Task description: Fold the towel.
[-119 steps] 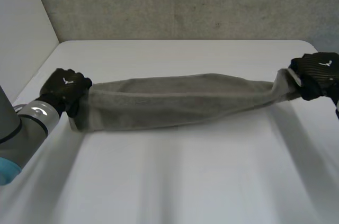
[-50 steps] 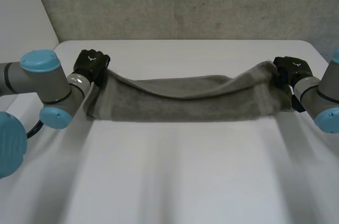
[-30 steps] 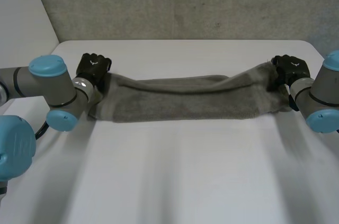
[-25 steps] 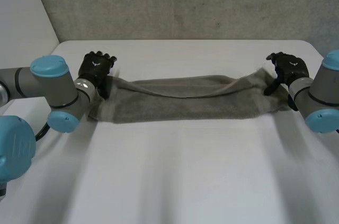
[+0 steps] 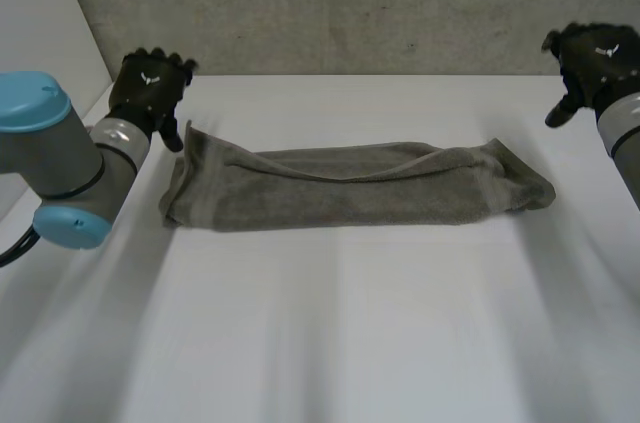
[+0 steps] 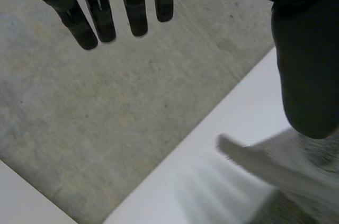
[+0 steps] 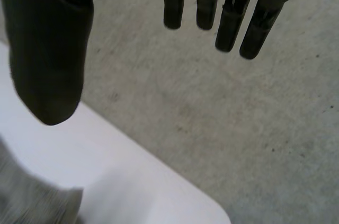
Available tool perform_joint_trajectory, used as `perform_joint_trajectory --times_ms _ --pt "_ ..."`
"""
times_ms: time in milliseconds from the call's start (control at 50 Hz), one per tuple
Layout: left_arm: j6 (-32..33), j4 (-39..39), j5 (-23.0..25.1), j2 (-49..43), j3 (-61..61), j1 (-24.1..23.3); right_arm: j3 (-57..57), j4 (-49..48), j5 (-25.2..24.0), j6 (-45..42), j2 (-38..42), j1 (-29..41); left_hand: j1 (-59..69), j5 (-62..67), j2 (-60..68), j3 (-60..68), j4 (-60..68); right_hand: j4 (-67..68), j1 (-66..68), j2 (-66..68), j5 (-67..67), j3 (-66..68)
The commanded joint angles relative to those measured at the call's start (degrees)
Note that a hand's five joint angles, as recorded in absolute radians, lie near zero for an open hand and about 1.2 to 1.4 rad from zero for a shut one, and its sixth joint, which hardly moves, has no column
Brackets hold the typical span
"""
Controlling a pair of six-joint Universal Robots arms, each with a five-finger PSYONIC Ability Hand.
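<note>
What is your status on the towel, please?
Left hand open beside left end of towel. Right hand open, apart from right end. Long folded strip on table. Nothing in the way.

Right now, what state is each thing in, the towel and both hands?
towel: folded lengthwise into a long band, lying on the table, held by neither hand.
left hand: open, empty, clear of the towel.
right hand: open, empty, clear of the towel.

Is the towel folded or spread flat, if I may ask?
Folded: the towel lies as a narrow band, one layer over another.
</note>
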Motion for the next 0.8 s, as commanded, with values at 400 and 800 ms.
perform_joint_trajectory --times_ms 400,800 --pt "10.02 -1.61 3.13 2.74 -16.87 0.92 5.98 7.96 -4.80 -9.70 6.11 -2.29 7.94 -2.86 7.40 7.44 8.03 13.15 12.78 12.99 12.39 13.04" --pt "10.37 -0.73 3.13 -4.82 -11.33 1.36 -1.40 5.58 -2.96 -15.50 16.65 -1.76 31.12 20.32 30.58 30.62 31.21 59.68 59.32 59.53 58.92 59.58"
